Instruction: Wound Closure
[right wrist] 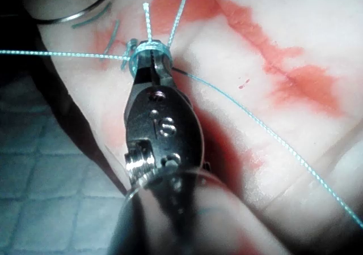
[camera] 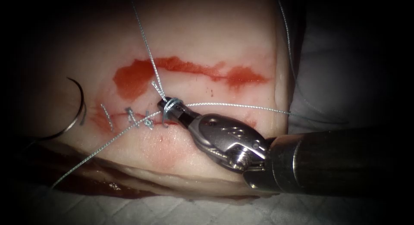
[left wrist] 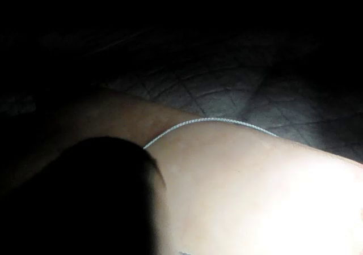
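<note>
Needle [camera: 76,105] lies free on the tissue [camera: 207,44] at far left, left of the cut [camera: 129,118], not in it, held by nothing. Stitches [camera: 139,118] cross the cut. Thread [camera: 146,48] is looped around the right gripper [camera: 163,105] just right of them, strands running off left, far and right. Right wrist view shows the loops [right wrist: 148,55] ringing the clenched jaws; whether a thread end is pinched, cannot tell. Red fluid [camera: 189,70] smears farther back. Left wrist view shows thread [left wrist: 210,120] draped over tissue edge.

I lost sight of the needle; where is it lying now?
In the endoscope view the needle lies free on the tissue at the left end of the cut, beyond the stitches, far from the right tool, which has thread looped around it.
</note>
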